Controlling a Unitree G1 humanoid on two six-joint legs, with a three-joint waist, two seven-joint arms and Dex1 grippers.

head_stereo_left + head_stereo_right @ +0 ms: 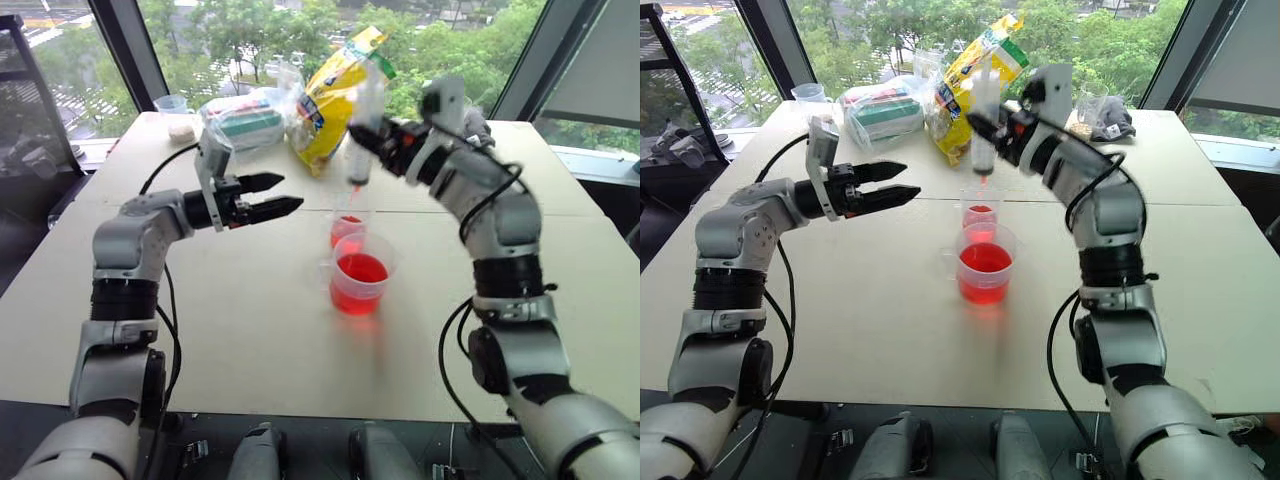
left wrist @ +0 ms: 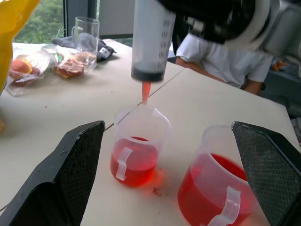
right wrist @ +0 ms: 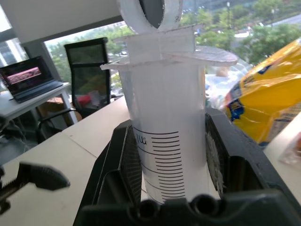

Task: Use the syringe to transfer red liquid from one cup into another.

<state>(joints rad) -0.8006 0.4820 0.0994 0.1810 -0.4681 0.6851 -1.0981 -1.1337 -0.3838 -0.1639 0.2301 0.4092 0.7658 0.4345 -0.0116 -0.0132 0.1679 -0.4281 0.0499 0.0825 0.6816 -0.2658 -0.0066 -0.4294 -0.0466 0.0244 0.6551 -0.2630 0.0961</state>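
Clear plastic forms the syringe (image 1: pixel 362 150), which stands upright with the right gripper (image 1: pixel 385 140) clamped on its barrel and its orange-red tip directly above the small cup (image 1: pixel 347 228). Red liquid (image 1: pixel 360 270) fills the handled measuring cup (image 1: pixel 361 274), just beside the small cup on the table (image 1: pixel 250 330). To the left of both cups, the left gripper (image 1: pixel 280 195) hangs level above the table, fingers spread apart, gripping nothing.

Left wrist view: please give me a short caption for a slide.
Syringe held tip-down above the smaller cup of red liquid, beside the handled measuring cup.

Beige table (image 1: pixel 250 340) by big windows (image 1: pixel 440 40) w/ trees outside; daylight.
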